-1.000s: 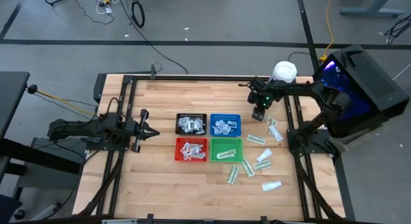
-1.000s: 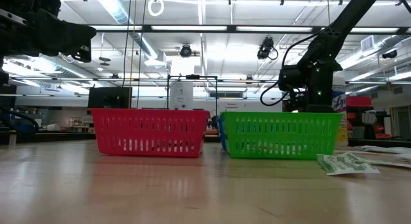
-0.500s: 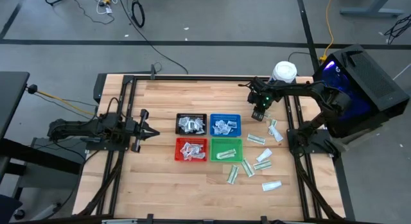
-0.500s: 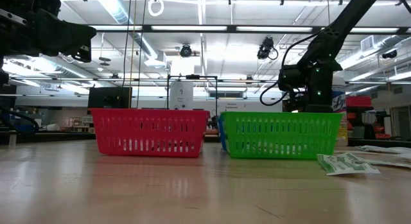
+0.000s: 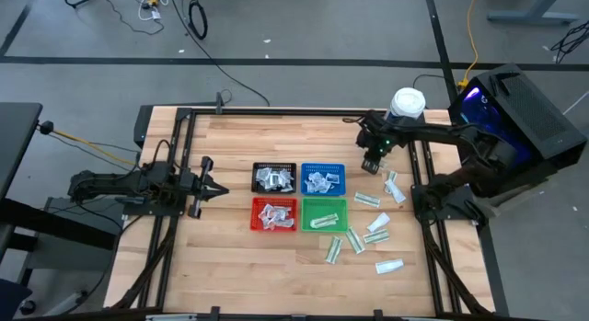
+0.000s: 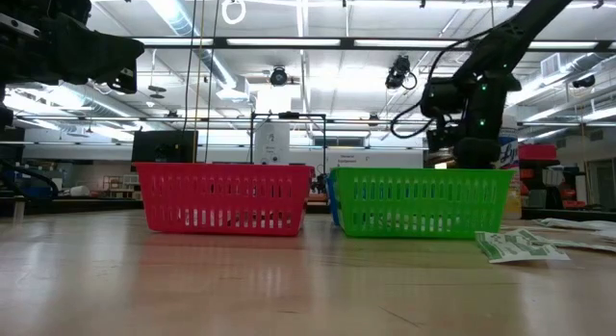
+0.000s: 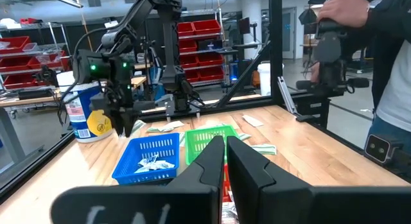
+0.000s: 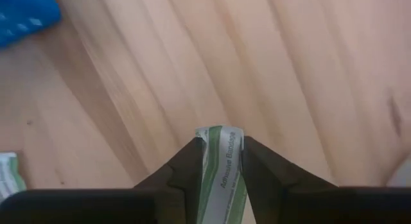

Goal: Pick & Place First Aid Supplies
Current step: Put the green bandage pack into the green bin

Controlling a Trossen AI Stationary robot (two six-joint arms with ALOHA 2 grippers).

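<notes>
My right gripper [image 5: 371,164] hangs over the table's far right, between the blue tray [image 5: 323,166] and the white jar [image 5: 406,104]. It is shut on a narrow white-and-green packet [image 8: 221,161], one of the first aid supplies. Several more packets [image 5: 368,200] lie flat on the wood on the right, and others fill the trays. My left gripper [image 5: 224,187] waits shut at the table's left, pointing level toward the trays. In the low view the green tray [image 6: 421,201] hides the right gripper's fingertips. My right gripper pinches the packet between its two fingers, which press on its two long edges. The packet's short end [image 8: 219,131] sticks out just past the fingertips. The fingers point steeply down and run along the packet. The packet is lifted clear of the table [image 8: 289,70].
Four mesh trays stand mid-table: black [image 5: 274,166], blue, red [image 5: 274,201] and green [image 5: 324,201]. The jar stands at the far right next to the arm. A dark frame [image 5: 276,110] rims the table. A person [image 7: 385,70] stands beyond the near side.
My right gripper has risen a little above the table near the jar, still pointing steeply down; my left arm has kept still.
</notes>
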